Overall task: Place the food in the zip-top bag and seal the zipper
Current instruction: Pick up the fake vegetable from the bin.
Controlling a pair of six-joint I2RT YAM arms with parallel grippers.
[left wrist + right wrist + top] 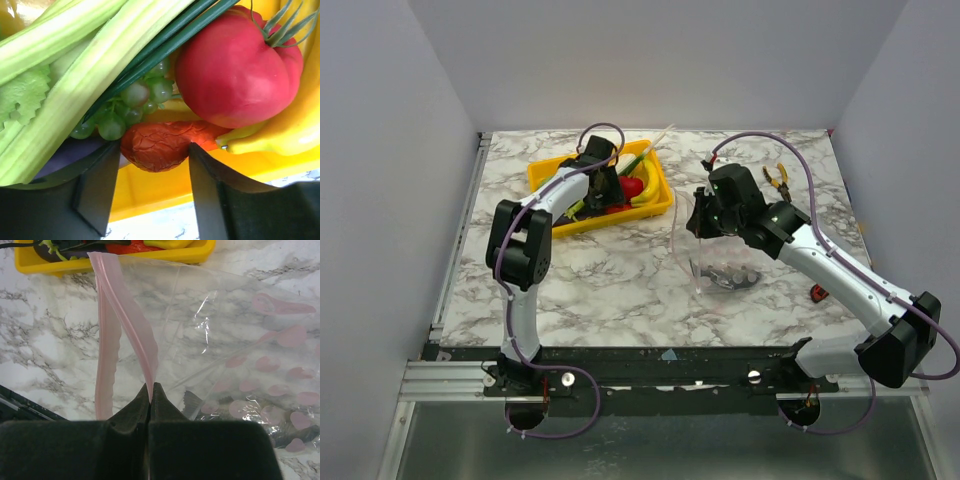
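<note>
1. White-walled booth; marble table (pixel 620 285) below, with a yellow tray (pixel 542 177) at the far left.
2. Over that tray, left gripper (pixel 155 150): jaws spread, one finger on each side of the wrinkled red-orange item (pixel 165 137), not clearly squeezing it.
3. Crowded round the wrinkled item: red round fruit (pixel 235 75), yellow banana (pixel 295 125), green-white leeks (pixel 90 70), green grapes (pixel 131 100).
4. Right of the tray, zip-top bag (pixel 225 330) on the marble, grey fish (pixel 730 275) inside.
5. Right gripper (pixel 151 390): clamped tight on one lip of the pink zipper (pixel 135 325), the other lip bowed away, mouth open.
</note>
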